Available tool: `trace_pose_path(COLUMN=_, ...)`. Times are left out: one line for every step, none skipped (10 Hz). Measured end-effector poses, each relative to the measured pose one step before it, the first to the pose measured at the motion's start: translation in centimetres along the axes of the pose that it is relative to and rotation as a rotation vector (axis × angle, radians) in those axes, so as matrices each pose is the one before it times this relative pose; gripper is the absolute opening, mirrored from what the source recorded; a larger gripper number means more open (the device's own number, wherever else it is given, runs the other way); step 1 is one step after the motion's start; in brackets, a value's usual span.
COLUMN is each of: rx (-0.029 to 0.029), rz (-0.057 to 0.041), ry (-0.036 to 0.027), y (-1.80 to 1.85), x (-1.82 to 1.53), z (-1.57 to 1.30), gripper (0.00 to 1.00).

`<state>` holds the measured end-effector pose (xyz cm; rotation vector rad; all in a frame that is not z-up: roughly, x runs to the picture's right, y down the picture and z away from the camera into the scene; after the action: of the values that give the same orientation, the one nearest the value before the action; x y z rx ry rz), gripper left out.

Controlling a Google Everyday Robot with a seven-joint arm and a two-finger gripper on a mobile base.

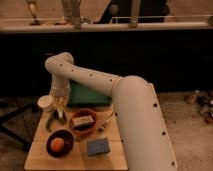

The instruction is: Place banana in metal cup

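Observation:
My gripper [59,114] hangs from the white arm over the left side of the wooden table [75,159]. It is shut on the banana [60,104], a pale yellow shape held roughly upright. The metal cup [52,123], small and dark grey, stands right under and partly behind the gripper, so its opening is mostly hidden. The banana's lower end is at the cup's rim; I cannot tell whether it is inside.
A white cup [45,103] stands just left of the gripper. A brown bowl [84,122] holding a packet is to the right, and a dark bowl [59,144] with an orange is in front. A blue sponge [98,146] lies at front. A green tray [89,95] is behind.

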<state>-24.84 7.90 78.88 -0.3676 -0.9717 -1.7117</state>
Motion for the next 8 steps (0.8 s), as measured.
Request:
trace_pose_path(rx=0.00226, rz=0.004, ry=-0.00435, y=-0.208, x=-0.095, z=0.121, gripper=0.01)
trace_pose_path(rx=0.002, rz=0.00365, ry=-0.00487, y=-0.141, x=-0.094, z=0.152, gripper=0.01)
trace_pose_path(rx=0.00345, rz=0.0036, ry=-0.00599, y=-0.137, x=-0.096, z=0.152, gripper=0.01)
trace_pose_path(rx=0.00396, rz=0.00309, ry=-0.00365, y=-0.117, x=-0.04, z=0.1, gripper=0.01)
trace_pose_path(rx=0.01385, rz=0.00151, ry=-0.00286, y=-0.272, x=-0.017, z=0.158, gripper=0.01)
trace_pose_path(rx=0.01886, rz=0.0053, ry=-0.00123, y=-0.082, x=0.014, z=0.103, gripper=0.01)
trace_pose_path(rx=0.01026, rz=0.00176, ry=-0.00105, y=0.022, x=0.006, z=0.08, gripper=0.01)
trace_pose_path(rx=0.01032, rz=0.00196, ry=-0.00161, y=-0.006, x=-0.002, z=0.106, gripper=0.01)
